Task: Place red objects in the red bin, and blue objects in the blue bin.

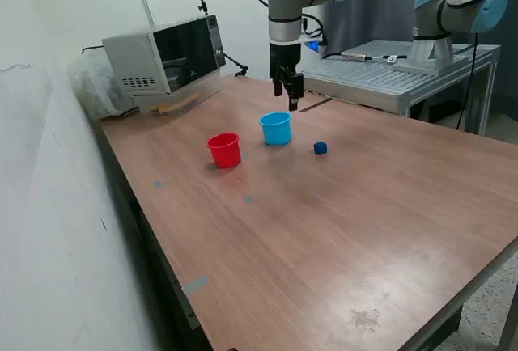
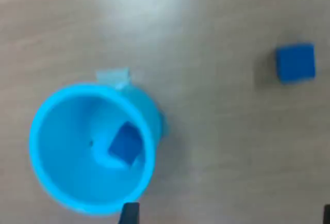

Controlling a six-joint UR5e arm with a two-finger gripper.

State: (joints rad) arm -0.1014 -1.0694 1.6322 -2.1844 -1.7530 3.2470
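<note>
On the wooden tabletop [image 1: 324,230], the blue bin [image 1: 276,128] and the red bin [image 1: 224,150] are set side by side toward the far edge. One blue cube [image 2: 125,144] is seen inside the blue bin; another blue cube [image 1: 320,148] lies on the tabletop near it. The gripper [image 1: 288,92] is held above the blue bin, jaws apart and empty. No legible writing is seen, even on the microwave [image 1: 166,60].

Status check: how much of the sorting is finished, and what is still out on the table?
Done: one dark blue cube lies inside the light blue plastic cup. In hand: nothing visible; the end effector hangs above that cup. Left: a second dark blue cube sits on the wooden table. No red cubes show; the red plastic cup's inside is hidden.
</note>
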